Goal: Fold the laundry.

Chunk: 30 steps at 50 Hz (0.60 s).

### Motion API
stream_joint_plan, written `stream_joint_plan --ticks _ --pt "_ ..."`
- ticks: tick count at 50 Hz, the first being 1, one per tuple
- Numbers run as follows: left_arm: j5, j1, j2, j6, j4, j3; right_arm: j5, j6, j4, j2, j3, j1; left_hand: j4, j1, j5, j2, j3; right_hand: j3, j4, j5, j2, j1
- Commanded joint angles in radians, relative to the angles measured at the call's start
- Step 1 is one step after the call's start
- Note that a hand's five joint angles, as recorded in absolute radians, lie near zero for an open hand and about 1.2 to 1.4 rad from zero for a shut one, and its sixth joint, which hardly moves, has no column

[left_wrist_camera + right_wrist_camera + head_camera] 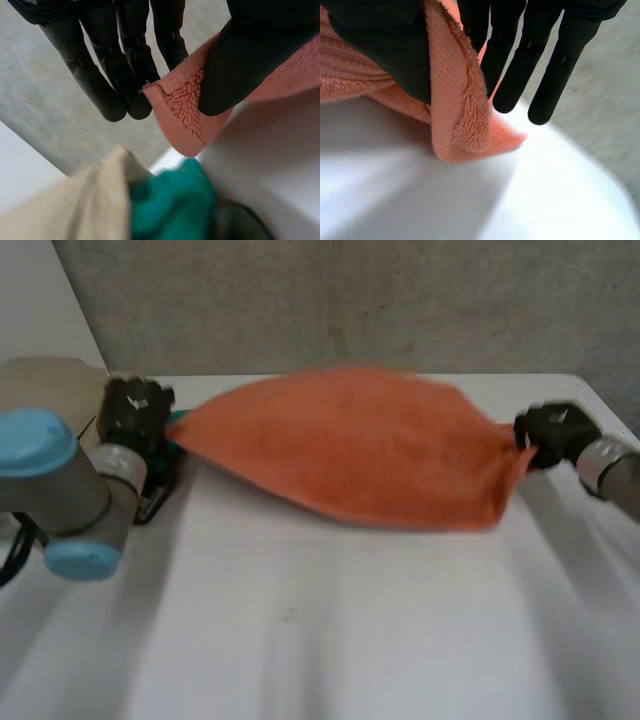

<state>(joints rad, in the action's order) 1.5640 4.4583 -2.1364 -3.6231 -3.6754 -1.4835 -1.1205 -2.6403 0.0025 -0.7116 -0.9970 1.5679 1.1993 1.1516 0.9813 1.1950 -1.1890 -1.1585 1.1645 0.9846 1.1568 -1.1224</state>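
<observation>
Towel [350, 445], orange and fuzzy, hangs stretched over the white table [300, 640], left hand [135, 410] and right hand [548, 435] each pinching one end, so both should come down together to lay it flat.

We've got the orange towel [350, 445] strung across the far half of the table [320, 630]. The left hand [135, 410] pinches its left corner and the right hand [548, 433] its right corner, so that span blocks the far middle. On the near side of it, bare white tabletop runs from left to right, open for us to pass. At far left, a beige cloth [50, 385] and a teal cloth [175, 200] crowd in just beside the left hand. Our left arm [60, 490] fills the middle of the left edge. A grey wall [350, 300] closes off the far edge.
</observation>
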Motion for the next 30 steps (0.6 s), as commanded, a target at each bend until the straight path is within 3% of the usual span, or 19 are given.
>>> stream_joint_plan --ticks 1,4,8,19,30 --pt "0.014 -0.002 0.007 0.004 -0.037 -0.060 0.025 0.072 -0.035 -0.014 -0.123 -0.011 0.197 0.245 0.240 0.201 -0.207 0.111 -0.117 -0.112 -0.109 0.075" --pt "0.018 -0.002 0.042 0.015 -0.034 -0.070 0.062 0.072 -0.068 -0.067 -0.185 -0.017 0.197 0.245 0.240 0.201 -0.207 0.367 -0.373 -0.367 -0.365 0.331" --pt "0.014 -0.001 0.078 0.035 -0.023 -0.089 0.106 0.117 -0.093 -0.144 -0.267 -0.025 0.197 0.245 0.240 0.201 -0.207 0.528 -0.534 -0.529 -0.527 0.492" --pt "0.004 0.016 0.122 0.070 -0.012 -0.118 0.275 0.416 -0.102 -0.316 -0.483 -0.094 0.197 0.245 0.240 0.201 -0.207 0.585 -0.591 -0.585 -0.583 0.549" --pt "0.004 0.035 0.122 0.101 -0.009 -0.129 0.464 0.674 -0.111 -0.325 -0.638 -0.164 0.197 0.245 0.240 0.201 -0.207 0.552 -0.558 -0.553 -0.551 0.516"
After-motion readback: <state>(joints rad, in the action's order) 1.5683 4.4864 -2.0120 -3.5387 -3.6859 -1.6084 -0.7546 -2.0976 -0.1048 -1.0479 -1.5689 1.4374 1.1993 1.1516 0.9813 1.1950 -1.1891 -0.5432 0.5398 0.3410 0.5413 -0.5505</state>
